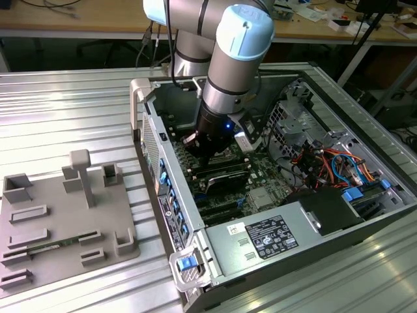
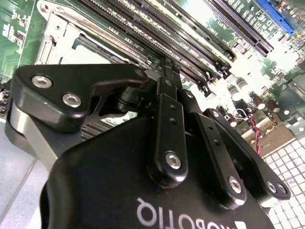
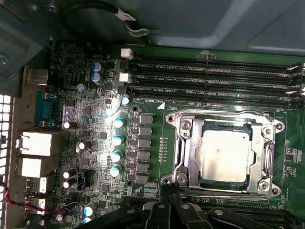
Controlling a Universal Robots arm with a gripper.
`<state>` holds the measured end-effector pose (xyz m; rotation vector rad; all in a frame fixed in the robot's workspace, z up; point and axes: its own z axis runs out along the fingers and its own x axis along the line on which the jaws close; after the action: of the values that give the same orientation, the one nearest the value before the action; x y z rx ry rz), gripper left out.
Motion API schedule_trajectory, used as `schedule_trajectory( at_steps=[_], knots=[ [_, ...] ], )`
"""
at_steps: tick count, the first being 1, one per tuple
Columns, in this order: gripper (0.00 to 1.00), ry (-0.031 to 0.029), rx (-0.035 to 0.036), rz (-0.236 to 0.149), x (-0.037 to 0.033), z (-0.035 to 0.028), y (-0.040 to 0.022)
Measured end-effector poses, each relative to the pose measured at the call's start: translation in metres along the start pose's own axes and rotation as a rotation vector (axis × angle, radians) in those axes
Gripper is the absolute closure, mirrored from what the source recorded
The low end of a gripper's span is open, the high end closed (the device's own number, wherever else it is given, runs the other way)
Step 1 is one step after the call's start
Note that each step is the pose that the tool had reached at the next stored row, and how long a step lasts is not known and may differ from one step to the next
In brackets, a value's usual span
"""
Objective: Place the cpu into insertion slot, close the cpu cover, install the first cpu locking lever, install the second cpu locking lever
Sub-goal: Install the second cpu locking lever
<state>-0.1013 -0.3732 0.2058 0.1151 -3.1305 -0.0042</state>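
The cpu (image 3: pixel 224 155), a silvery square chip, lies in the insertion slot (image 3: pixel 278 127) on the green board. The cpu cover (image 3: pixel 188 143), a metal frame, lies flat around it and hides most of the slot. Thin wire levers run along two opposite sides of the frame (image 3: pixel 224 112) (image 3: pixel 224 190). My gripper (image 3: pixel 169 195) is shut, its black fingertips pressed together just beside one corner of the socket. I see nothing between them. In the second wrist view the gripper (image 2: pixel 167 71) meets over the memory slots, with the cover (image 2: pixel 52 43) beyond. In the exterior view the gripper (image 1: pixel 205 156) reaches down into the open computer case.
Long black memory slots (image 3: pixel 214 76) run along one side of the socket, and more sit close by the fingers. Capacitors (image 3: pixel 116 138) stand beside it. The case walls (image 1: pixel 153 140), a cable bundle (image 1: pixel 326 163) and the power supply (image 1: pixel 273 235) ring the board. A grey fixture (image 1: pixel 65 215) lies at the exterior view's left.
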Motion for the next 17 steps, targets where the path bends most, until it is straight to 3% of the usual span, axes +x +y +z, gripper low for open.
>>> schedule_trajectory(
  at_steps=[10,13,17],
  knots=[
    [0.89,-0.0005,-0.0038,0.0,0.0,-0.005,0.0019],
    [0.89,-0.0017,-0.0215,0.0,0.0,-0.0029,0.0018],
    [0.89,-0.0017,-0.0248,0.0,0.0001,-0.0005,0.0017]
  ],
)
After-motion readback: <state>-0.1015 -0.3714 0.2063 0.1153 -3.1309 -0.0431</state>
